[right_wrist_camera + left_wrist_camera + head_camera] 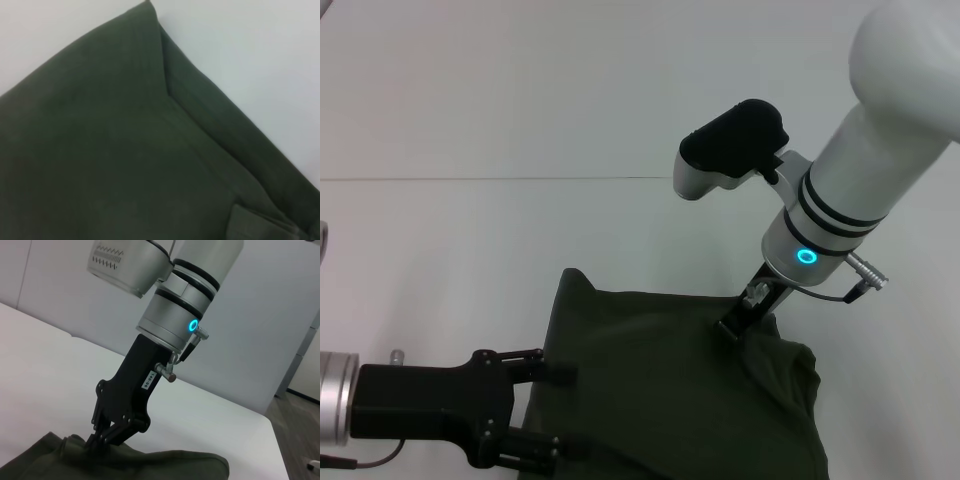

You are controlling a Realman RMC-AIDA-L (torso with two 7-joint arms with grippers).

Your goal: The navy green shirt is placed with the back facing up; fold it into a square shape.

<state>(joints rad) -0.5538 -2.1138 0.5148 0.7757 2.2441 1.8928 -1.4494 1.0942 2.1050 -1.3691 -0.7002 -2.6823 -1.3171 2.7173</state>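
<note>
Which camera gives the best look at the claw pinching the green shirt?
The left wrist view: the right gripper is seen side-on, its fingers closed on a fold of the shirt. The head view shows it smaller, from above. The right wrist view shows only cloth.

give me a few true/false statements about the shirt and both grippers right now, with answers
1. The right gripper is pinched shut on the navy green shirt. True.
2. The shirt is lying fully flat and spread out. False: it is partly folded, with doubled layers and a bunched edge near the right gripper.
3. The left gripper is at the shirt's left edge, low over the table. True.
4. White letters show on the cloth. False: only plain green fabric is visible.
5. The right gripper is parked away from the shirt. False: it reaches down onto the cloth.
</note>
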